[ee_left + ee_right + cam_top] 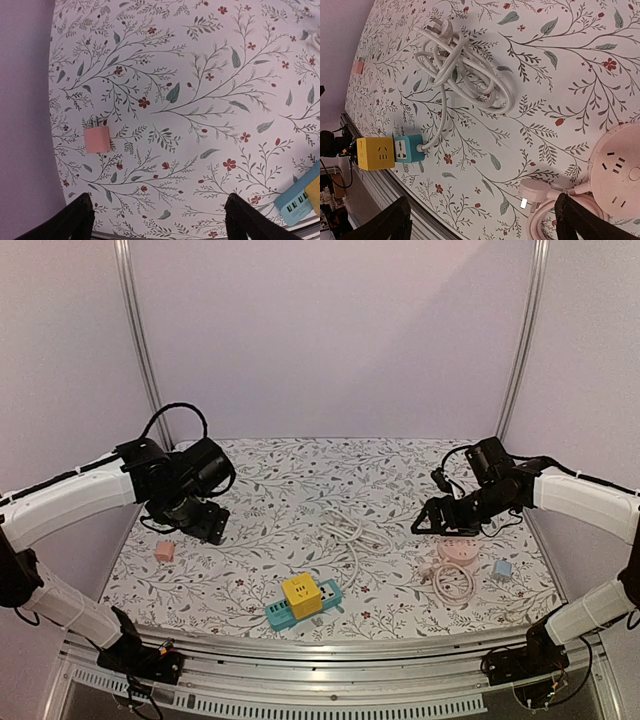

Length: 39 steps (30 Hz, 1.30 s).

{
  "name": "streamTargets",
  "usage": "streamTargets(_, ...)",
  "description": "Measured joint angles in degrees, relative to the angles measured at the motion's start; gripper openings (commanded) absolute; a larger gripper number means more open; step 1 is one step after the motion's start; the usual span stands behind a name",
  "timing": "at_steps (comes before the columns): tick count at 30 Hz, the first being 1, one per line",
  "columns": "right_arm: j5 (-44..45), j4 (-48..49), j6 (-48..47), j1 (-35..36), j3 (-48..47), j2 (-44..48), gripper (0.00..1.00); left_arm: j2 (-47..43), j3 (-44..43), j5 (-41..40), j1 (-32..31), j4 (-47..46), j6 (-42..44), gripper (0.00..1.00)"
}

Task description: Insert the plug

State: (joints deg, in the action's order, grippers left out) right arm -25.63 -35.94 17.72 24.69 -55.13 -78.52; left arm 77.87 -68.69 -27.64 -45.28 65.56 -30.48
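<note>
My left gripper (160, 222) hangs wide and empty over the left part of the table (262, 478). Its wrist view catches only the two dark finger ends at the bottom edge; the rest of them is cut off. Beyond them lies a small pink adapter (97, 139), its prongs plainly visible. A corner of the teal power strip (299, 200) pokes in at the right edge of that view, mostly out of frame. A yellow cube (300, 594) sits on the strip, and I cannot tell whether it is plugged in or only resting there. My right gripper (485, 225) is also spread wide, holding nothing. Ahead of it the white plug (439, 27) lies loose on the table at the end of the tangled white cable (470, 75), which runs back to the strip. The pink plug (532, 192) lies just beside the pink round socket (620, 170); the frame edge cuts off the socket and its cord. A small blue adapter (501, 568) shows only from overhead, its faces unreadable.
</note>
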Motion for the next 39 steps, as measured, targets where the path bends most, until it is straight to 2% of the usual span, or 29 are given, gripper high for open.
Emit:
streamTargets(6,-0.7,0.0,0.0,0.0,0.0,0.0,0.99,-0.6,4.6,2.7,7.1,1.0,-2.1,0.89)
streamTargets(14,-1.3,0.0,0.0,0.0,-0.2,0.0,0.99,0.2,7.8,8.2,18.5,0.0,-0.2,0.86)
streamTargets(23,-1.5,0.0,0.0,0.0,-0.4,0.0,0.99,8.8,7.8,13.6,30.1,-4.4,5.6,0.84)
streamTargets(27,-1.5,0.0,0.0,0.0,-0.4,0.0,0.99,13.2,7.7,15.2,33.5,-6.0,7.7,0.84)
streamTargets(39,-0.3,0.0,0.3,0.0,-0.3,0.6,0.99,22.4,4.0,18.3,40.2,-8.0,13.0,0.71)
